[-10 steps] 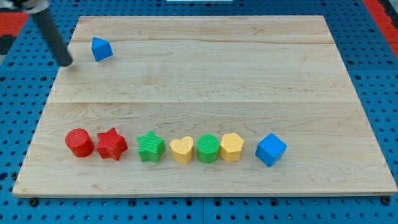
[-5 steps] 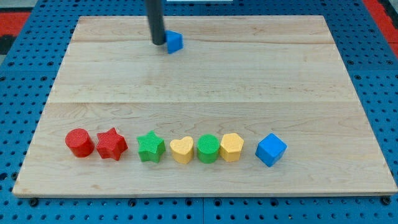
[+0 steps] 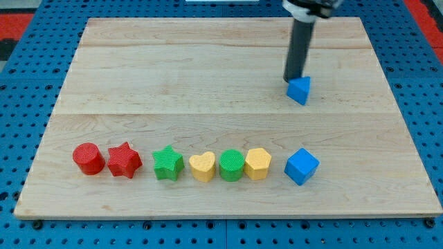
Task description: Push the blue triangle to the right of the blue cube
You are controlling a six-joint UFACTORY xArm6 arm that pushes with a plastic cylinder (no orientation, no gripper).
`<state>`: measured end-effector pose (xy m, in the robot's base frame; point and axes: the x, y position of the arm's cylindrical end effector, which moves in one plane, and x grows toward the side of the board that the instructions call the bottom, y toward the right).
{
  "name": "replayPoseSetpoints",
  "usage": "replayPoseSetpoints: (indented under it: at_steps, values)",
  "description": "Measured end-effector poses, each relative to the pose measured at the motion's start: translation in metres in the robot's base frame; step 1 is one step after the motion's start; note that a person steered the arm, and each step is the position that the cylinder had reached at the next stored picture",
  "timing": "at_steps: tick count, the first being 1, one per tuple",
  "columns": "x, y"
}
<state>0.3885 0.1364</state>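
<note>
The blue triangle lies on the wooden board, right of centre in the upper half. My tip touches its upper left side. The blue cube sits near the view's bottom, almost straight below the triangle, at the right end of a row of blocks.
Left of the blue cube stands a row: a yellow block, a green cylinder, a yellow heart, a green star, a red star and a red cylinder. Blue pegboard surrounds the board.
My tip has pushed the blue triangle from the board's top left across to the right and downward, to a spot above the blue cube. The row of blocks has not moved.
</note>
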Motion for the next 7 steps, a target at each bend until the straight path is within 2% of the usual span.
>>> replayPoseSetpoints:
  at_steps: [2,3,6,7]
  values:
    - [0.086,0.057]
    - [0.113,0.078]
    - [0.138,0.081]
    - [0.130,0.084]
